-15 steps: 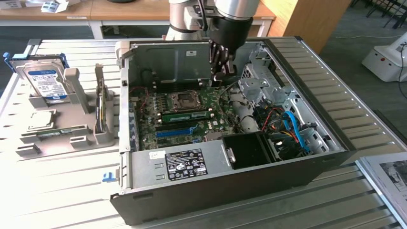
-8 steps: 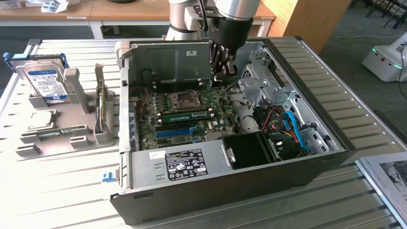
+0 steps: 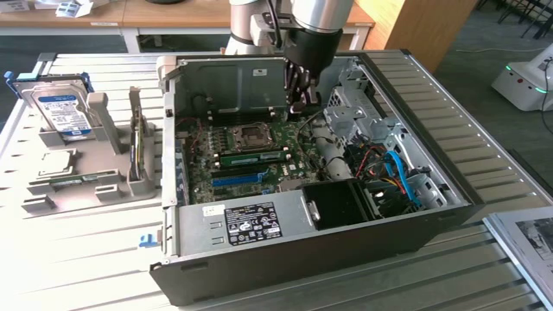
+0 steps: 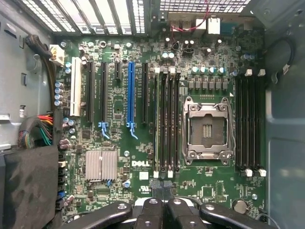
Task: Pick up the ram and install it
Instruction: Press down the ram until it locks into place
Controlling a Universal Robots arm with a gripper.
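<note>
Nearest the wrist camera, the gripper (image 4: 160, 198) is seen with its fingers pressed together and nothing pinched between them. It is held above the board, inside the open case (image 3: 285, 265).

The case is laid on its side on the table, so the board (image 4: 119, 105) faces upward and can be reached straight from above. Beside the socket (image 4: 206, 129) a bank of slots (image 4: 170, 124) is set. The ram (image 3: 252, 156) is found in this bank, apparently in the slot furthest from the socket, standing on edge along the slot's length. Whether it is fully home cannot be told. The white latches (image 4: 156, 174) at the slot ends are too small for their position to be judged.

The step in hand is judged to be the seating of the ram. It is best done with the shut fingertips used as a blunt pusher. These should be centred over the top edge and kept in line with the slot. Pressure should be applied straight down and evenly along the ram, never at a slant, so that neither ram nor board is bent. The neighbouring empty slots and the socket should be left untouched.
</note>
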